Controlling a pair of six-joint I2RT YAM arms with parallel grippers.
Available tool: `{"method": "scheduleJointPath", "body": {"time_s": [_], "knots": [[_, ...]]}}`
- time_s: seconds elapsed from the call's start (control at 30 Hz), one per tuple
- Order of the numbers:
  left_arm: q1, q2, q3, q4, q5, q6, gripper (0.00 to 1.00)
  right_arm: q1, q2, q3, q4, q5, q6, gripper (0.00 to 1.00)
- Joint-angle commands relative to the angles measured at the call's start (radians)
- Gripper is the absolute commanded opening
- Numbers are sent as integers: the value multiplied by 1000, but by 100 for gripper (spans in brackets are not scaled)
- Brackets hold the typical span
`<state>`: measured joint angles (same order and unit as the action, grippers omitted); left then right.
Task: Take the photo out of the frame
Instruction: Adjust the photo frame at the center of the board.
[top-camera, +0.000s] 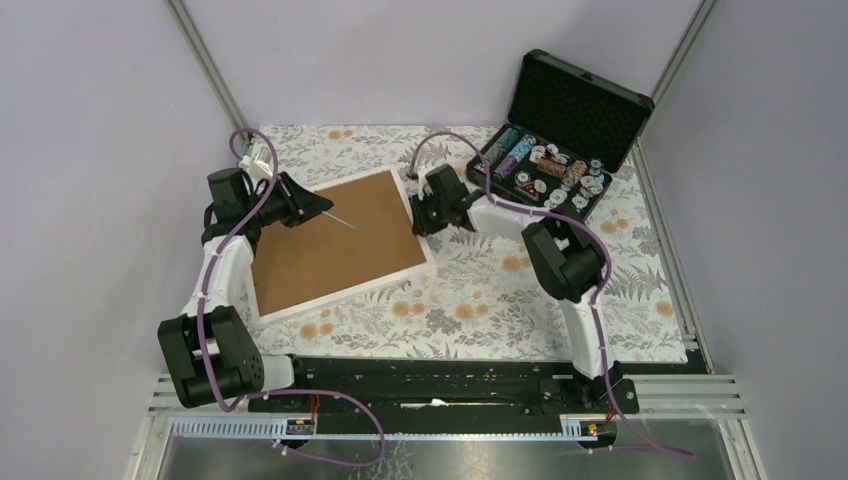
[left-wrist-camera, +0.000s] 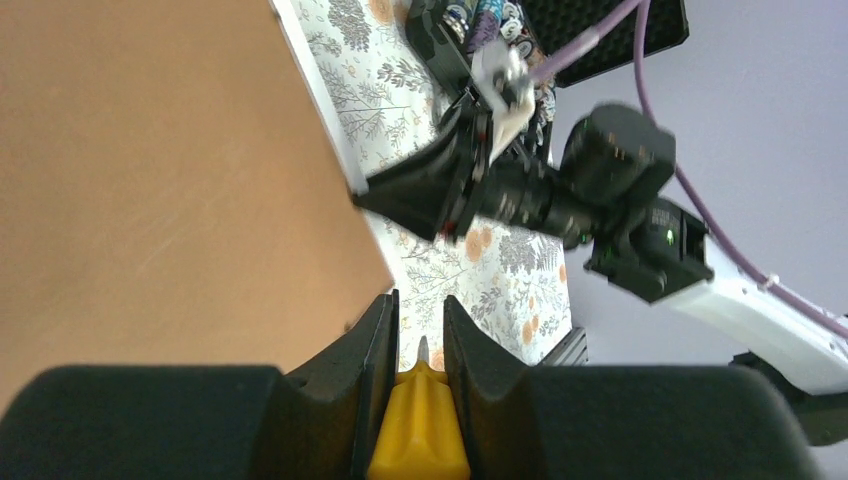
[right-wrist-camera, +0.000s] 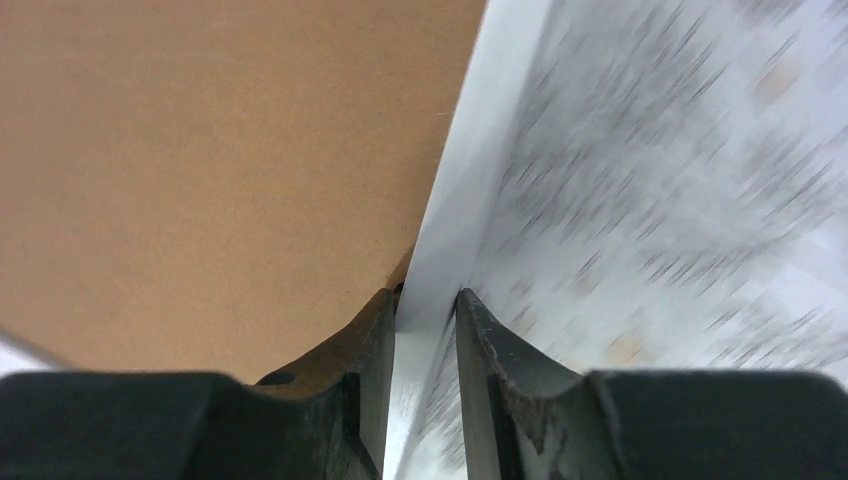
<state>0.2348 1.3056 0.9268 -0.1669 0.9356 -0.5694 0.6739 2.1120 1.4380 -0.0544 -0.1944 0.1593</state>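
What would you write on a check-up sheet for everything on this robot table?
Surface: flowery tablecloth, lying flat.
Job's things: frame lies back up, brown board showing; photo not visible.
Clutter: open case of poker chips, far right.
End effectors: left end effector shut on a yellow tool; right end effector clamps the frame's white edge.
Cables: purple cables run along both arms.
Surroundings: plain pale walls.

The large rectangular white-bordered picture frame (top-camera: 335, 250) lies fibreboard back up on the floral-covered table (top-camera: 480, 300), left of centre. The open black foam-lined case of poker chips (top-camera: 560, 150) sits at the far right. The left gripper (top-camera: 322, 207), holding a thin yellow-handled pick (top-camera: 342, 219), hangs over the frame's far left corner. The right gripper (top-camera: 418, 215) straddles the frame's right rim.
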Motion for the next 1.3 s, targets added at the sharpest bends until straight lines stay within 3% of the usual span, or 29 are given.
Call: {"method": "scheduleJointPath", "body": {"time_s": [0.0, 0.07, 0.13, 0.17, 0.23, 0.33, 0.47, 0.57, 0.63, 0.73, 1.0, 1.27], "knots": [[34, 9, 23, 22, 48, 44, 0, -84, 175, 224, -98, 59, -240, 9], [55, 14, 42, 27, 59, 41, 0, -85, 195, 336, -98, 59, -240, 9], [75, 18, 62, 30, 69, 39, 0, -86, 172, 402, -159, 37, -308, 57], [83, 20, 72, 30, 71, 38, 0, -84, 151, 421, -154, 40, -302, 66], [97, 21, 84, 32, 81, 39, 0, -84, 92, 420, -146, 23, -295, 72], [113, 23, 86, 29, 91, 44, 0, -58, 4, 373, -159, 12, -286, 76], [134, 12, 66, 58, 100, 22, 0, 15, -101, 249, -174, 171, -138, 77], [144, -2, 42, 90, 107, -3, 0, 19, -176, 120, -174, 171, -138, 77], [147, -7, 33, 97, 111, -11, 0, 20, -220, 17, -165, 264, 179, 76], [149, -13, 24, 111, 118, -27, 0, 19, -248, -82, -160, 285, 295, 74], [158, -24, -4, 149, 126, -60, 0, 20, -198, -110, -164, 318, 493, 74], [169, -28, -49, 152, 146, -59, 0, 20, -67, -32, -152, 332, 600, 73]]}}
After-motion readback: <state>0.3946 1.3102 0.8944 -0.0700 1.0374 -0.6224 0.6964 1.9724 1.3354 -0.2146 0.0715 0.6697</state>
